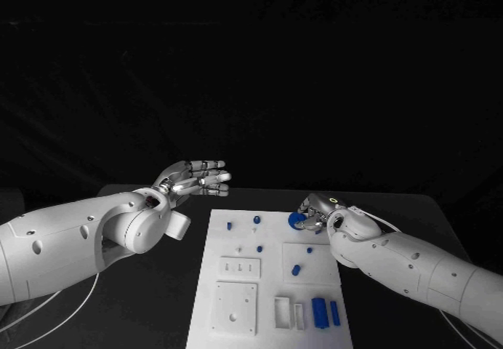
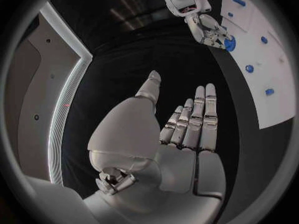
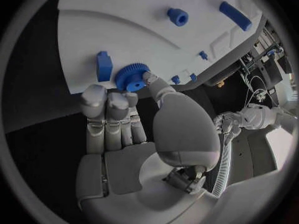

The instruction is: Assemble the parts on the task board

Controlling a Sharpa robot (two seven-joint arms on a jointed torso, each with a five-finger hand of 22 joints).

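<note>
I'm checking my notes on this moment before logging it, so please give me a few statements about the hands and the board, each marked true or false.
1. The right hand touches a blue gear at the edge of the task board. True.
2. The left hand holds a blue part. False: it holds nothing, and its fingers are stretched out over the black table.
3. The left hand hovers beside the board, not over it. True.
4. All blue parts lie in one heap at the near end of the board. False: they are spread out, some at the far end, such as a small blue part, and some near, such as a long blue block.
</note>
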